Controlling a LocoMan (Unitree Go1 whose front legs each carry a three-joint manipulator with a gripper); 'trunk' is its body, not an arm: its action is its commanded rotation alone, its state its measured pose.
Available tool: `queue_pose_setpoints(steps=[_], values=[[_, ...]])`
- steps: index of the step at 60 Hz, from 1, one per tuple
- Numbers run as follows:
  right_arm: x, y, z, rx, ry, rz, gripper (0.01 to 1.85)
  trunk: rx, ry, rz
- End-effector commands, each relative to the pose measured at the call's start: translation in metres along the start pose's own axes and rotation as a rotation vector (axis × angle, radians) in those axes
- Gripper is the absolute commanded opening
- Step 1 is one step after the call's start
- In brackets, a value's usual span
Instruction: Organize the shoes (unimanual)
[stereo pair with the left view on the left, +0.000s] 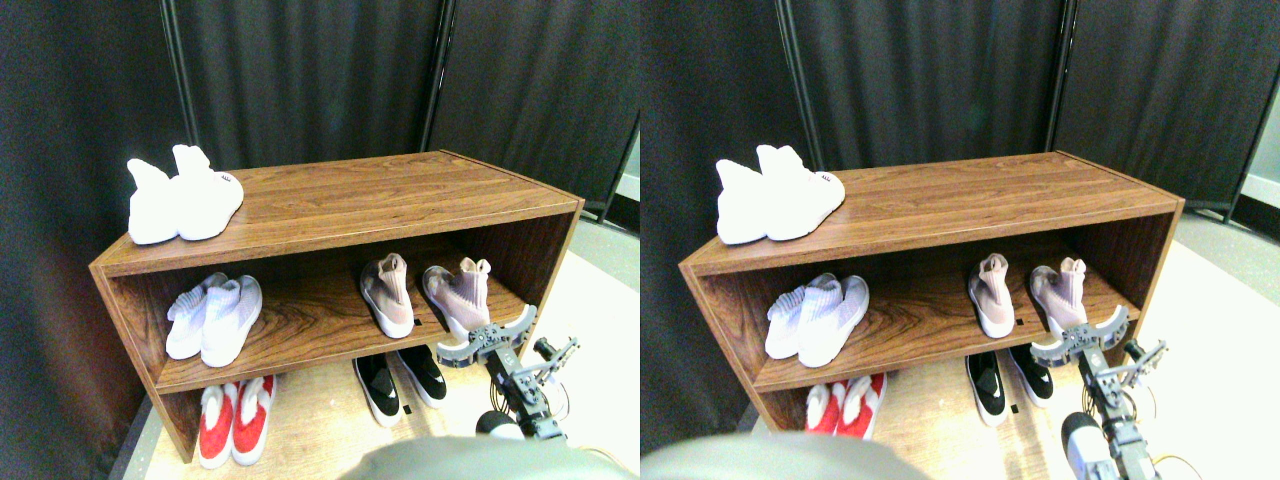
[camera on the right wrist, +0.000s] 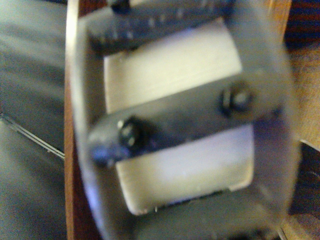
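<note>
The tan-beige shoes stand on the middle shelf at the right, toes toward me: one (stereo pair with the left view on the left: 388, 295) further left, the other (stereo pair with the left view on the left: 458, 293) by the shelf's right wall. My right gripper (stereo pair with the left view on the left: 487, 335) hovers at the shelf's front edge just before the toe of the right tan shoe, its jaws spread open with nothing between them. In the blurred wrist view a pale shoe sole (camera on the right wrist: 170, 65) shows close through the dark jaw frame. The low black shoes (stereo pair with the left view on the left: 380, 388) (stereo pair with the left view on the left: 425, 372) lie on the floor under the shelf, below the tan pair.
The wooden shoe rack (stereo pair with the left view on the left: 400, 195) carries a white pair (stereo pair with the left view on the left: 185, 195) on top at the left. A pale white pair (stereo pair with the left view on the left: 215, 318) sits at the left of the middle shelf, and a red pair (stereo pair with the left view on the left: 235, 420) stands below it on the floor. Dark curtains hang behind.
</note>
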Motion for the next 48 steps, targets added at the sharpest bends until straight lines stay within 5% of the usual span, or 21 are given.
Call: queue_pose_setpoints(steps=[1,19,48], values=[[0.0046,-0.0005,-0.0007,0.017,-0.005,0.009,1.73,-0.02,0.004,-0.001],[0.0129,-0.0061,-0.0044,0.001,-0.002,-0.017,1.58,-0.021,0.008,0.008],[0.0056,0.0023,0.0009,0.025,0.032,0.001,1.67,-0.014,0.001,0.005]])
